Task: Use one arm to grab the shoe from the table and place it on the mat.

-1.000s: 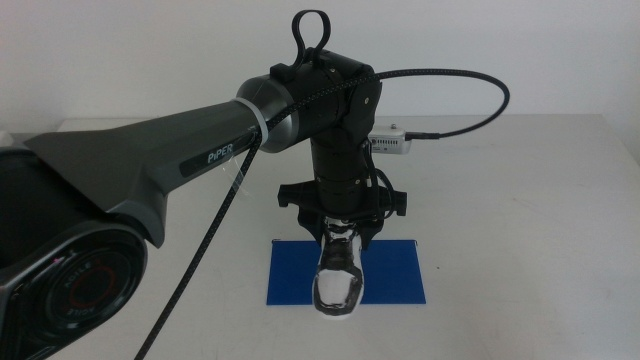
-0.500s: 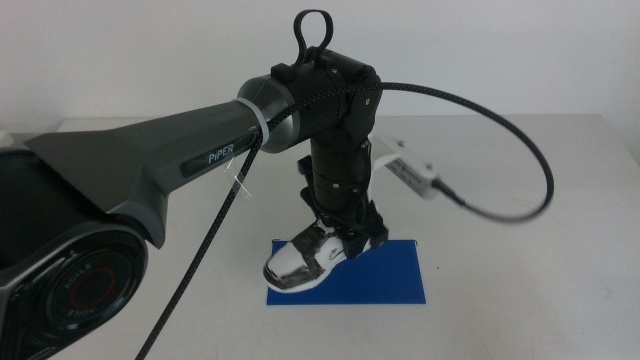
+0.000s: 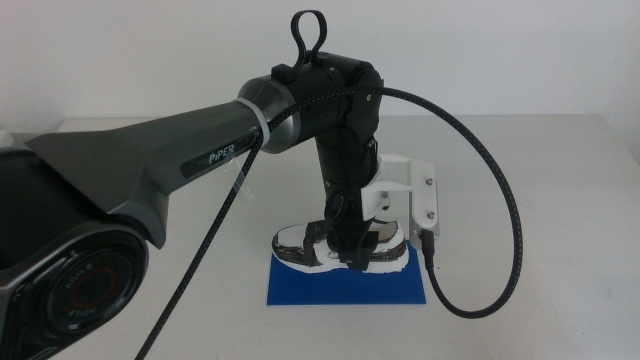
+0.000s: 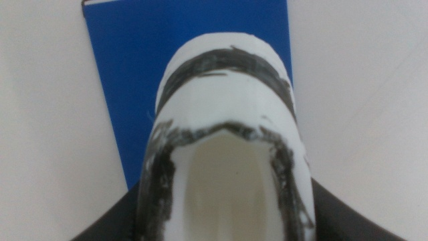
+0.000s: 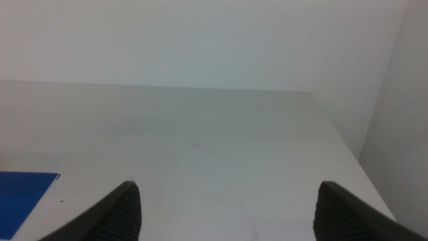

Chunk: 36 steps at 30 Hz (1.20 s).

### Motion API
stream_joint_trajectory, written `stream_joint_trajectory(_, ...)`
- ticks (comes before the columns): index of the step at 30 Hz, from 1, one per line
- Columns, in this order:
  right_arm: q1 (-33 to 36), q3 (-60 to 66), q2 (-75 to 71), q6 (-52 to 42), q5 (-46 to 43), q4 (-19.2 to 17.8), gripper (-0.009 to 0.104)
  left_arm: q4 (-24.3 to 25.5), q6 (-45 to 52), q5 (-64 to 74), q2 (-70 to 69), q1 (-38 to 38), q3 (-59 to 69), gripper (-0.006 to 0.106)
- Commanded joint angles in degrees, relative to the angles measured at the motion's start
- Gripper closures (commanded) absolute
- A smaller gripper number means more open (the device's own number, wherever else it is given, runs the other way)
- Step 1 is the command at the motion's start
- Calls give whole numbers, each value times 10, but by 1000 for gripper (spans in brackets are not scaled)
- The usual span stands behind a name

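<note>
The left gripper (image 3: 352,245) is clamping the shoe (image 3: 338,248) across its middle, w/ the two dark jaws pressing on the sides of the opening; in the left wrist view they are showing only as dark corners on both sides of the shoe (image 4: 227,154). Holding it at the collar is probably giving a firm hold and is leaving the sole free to go down flat.

The shoe is lying lengthwise over the mat (image 3: 300,290), toe toward the arm's own side, heel toward the other end. Its sole looks very near or already touching the blue surface, but I cannot tell if there is a gap. The wrist view is showing blue under and in front of the toe, but the shoe is sitting over the mat's back edge. I judge the placing is nearly done: what remains is to set the shoe further forward on the mat, let go and lift away.

The left arm (image 3: 200,160) is reaching in over the table (image 3: 540,180), wrist pointing down, so the shoe is coming to the mat level. A black cable (image 3: 505,215) is looping wide from the wrist to the white camera bracket (image 3: 405,195); it could brush the mat edge.

The right gripper (image 5: 227,211) is waiting at the table side, jaws spread wide, holding nothing; a mat corner (image 5: 23,194) is just showing.

Writing: white "PiPER" (image 3: 222,155) on the arm. No brand is readable on the shoe.
</note>
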Motion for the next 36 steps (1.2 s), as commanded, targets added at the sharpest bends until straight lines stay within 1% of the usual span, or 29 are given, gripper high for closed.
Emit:
stream_joint_trajectory(1, -3, -5, -12, -7, -45, -5, 29, -16, 3, 53, -36, -1, -18, 101)
stream_joint_trajectory(3, -3, -5, -12, -7, -45, -5, 29, -16, 3, 53, -36, -1, -18, 101)
stream_joint_trajectory(7, -3, -5, -12, -7, -45, -5, 29, -11, -56, 39, -32, 1, -18, 101)
stream_joint_trajectory(11, -3, -5, -12, -7, -45, -5, 29, -15, -39, 16, -19, 0, -18, 101)
stream_joint_trajectory(17, -3, -5, -12, -7, -45, -5, 29, -23, -38, -6, -2, 0, -18, 101)
stream_joint_trajectory(30, -3, -5, -12, -7, -45, -5, 29, -23, -37, -8, 25, 0, -18, 101)
stream_joint_trajectory(31, -3, -5, -12, -7, -45, -5, 29, -24, -26, -10, 25, 0, -19, 101)
stream_joint_trajectory(36, -3, -5, -12, -7, -45, -5, 29, -25, -23, -7, 25, 0, -19, 99)
